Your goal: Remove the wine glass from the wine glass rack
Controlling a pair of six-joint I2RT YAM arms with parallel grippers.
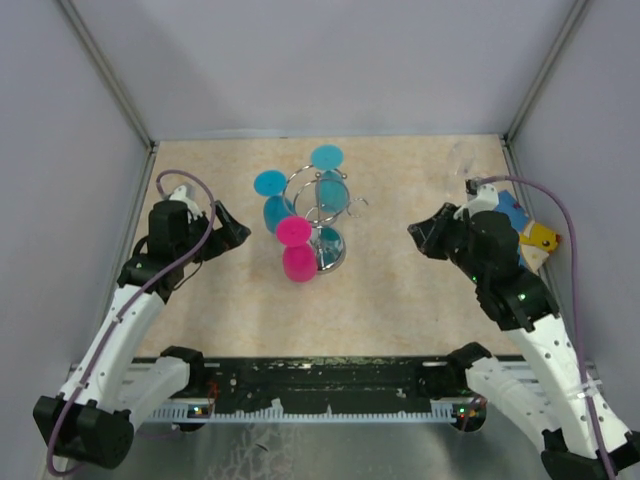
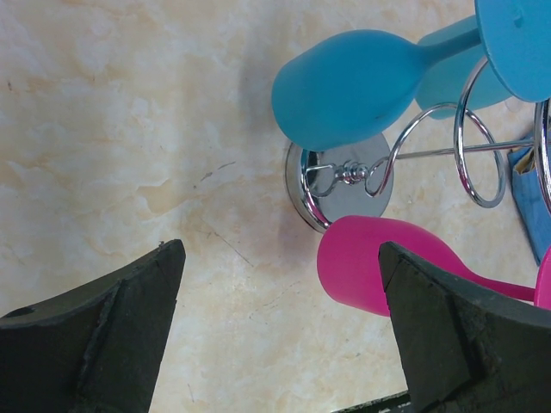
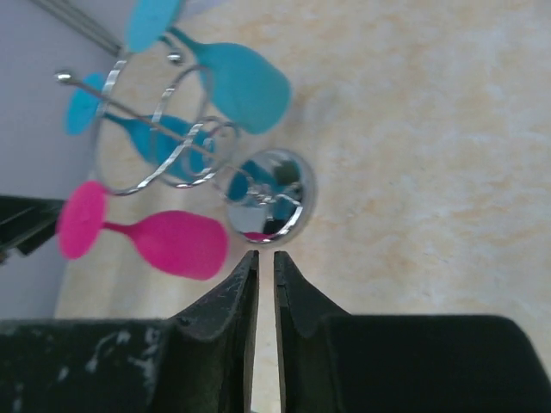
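Observation:
The chrome wine glass rack (image 1: 322,215) stands mid-table on its round mirror base (image 3: 267,202). A pink wine glass (image 1: 297,250) hangs upside down on its near side, and two blue wine glasses (image 1: 272,197) hang on the left and far loops. My left gripper (image 1: 232,232) is left of the rack, wide open and empty. In the left wrist view the pink bowl (image 2: 362,267) lies just inside the right finger (image 2: 456,335). My right gripper (image 1: 420,235) is right of the rack. Its fingers (image 3: 232,301) are nearly together with nothing between them, pointing at the base.
A blue and yellow object (image 1: 527,232) lies at the right wall behind my right arm. A faint clear object (image 1: 462,155) sits in the far right corner. Grey walls enclose the beige tabletop (image 1: 400,300) on three sides.

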